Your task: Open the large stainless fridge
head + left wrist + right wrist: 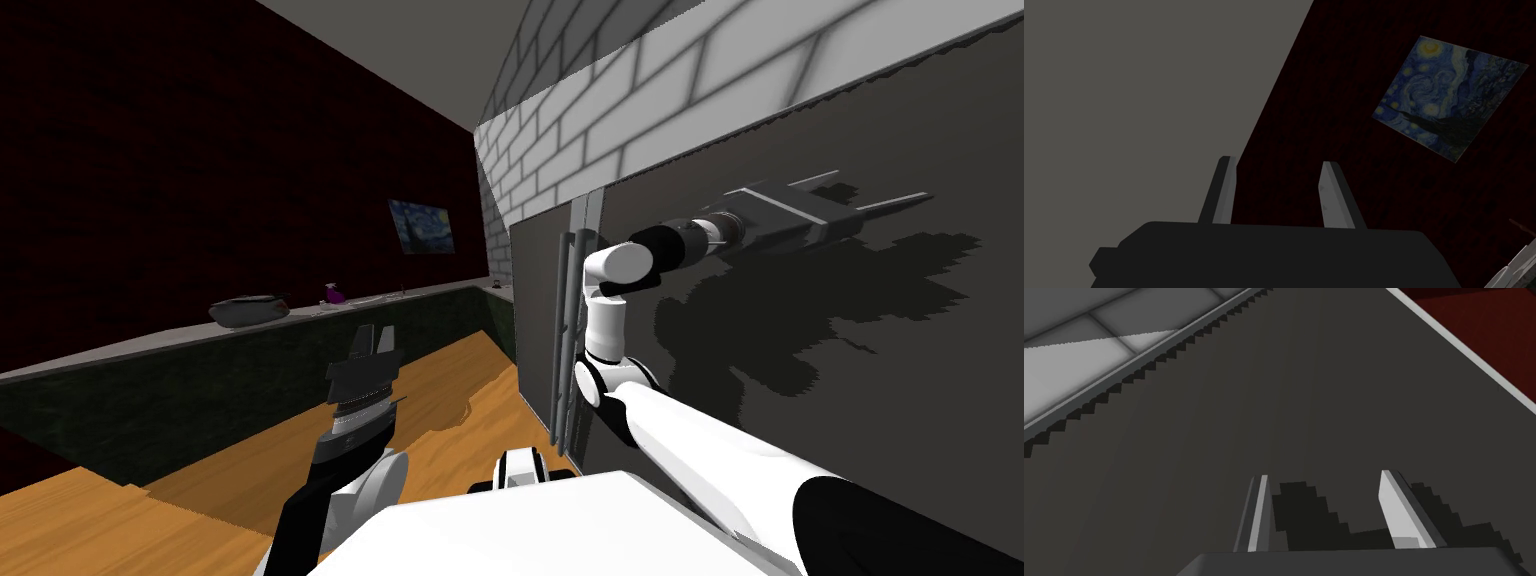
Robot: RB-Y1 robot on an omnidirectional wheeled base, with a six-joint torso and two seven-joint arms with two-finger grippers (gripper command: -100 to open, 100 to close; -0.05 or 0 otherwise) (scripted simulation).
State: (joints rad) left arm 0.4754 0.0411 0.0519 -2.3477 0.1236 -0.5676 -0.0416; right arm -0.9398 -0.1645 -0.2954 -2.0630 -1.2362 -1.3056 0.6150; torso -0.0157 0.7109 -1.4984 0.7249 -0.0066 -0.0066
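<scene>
Fridge (800,350) fills the right side of the scene, a big dark grey front standing under a white brick wall (650,90). Both door panels look flush and shut. Its handles (568,330) are thin vertical bars running side by side along the seam, at the left part of the front.

My right arm bends up from the elbow and reaches across the wide door panel. The right gripper (870,195) sits high on that panel, well to the right of the handles, with its fingers pointing away from them. From the wrist, the right gripper (1329,508) faces the plain dark door face at a shallow angle. Its two fingers (1259,513) stand spread with nothing between them. Their blocky shadow falls on the door just beside them, so I'm close to the surface. Whether the tips touch it, I cannot tell. The arm's larger shadow spreads over the panel below the gripper.

My left gripper (376,340) hangs low and left, over the wooden floor (450,390), well apart from the fridge, pointing up. At the wrist, the left gripper (1279,192) shows its fingers (1224,190) parted and holding nothing.

A long counter (150,350) runs along the far left.
</scene>
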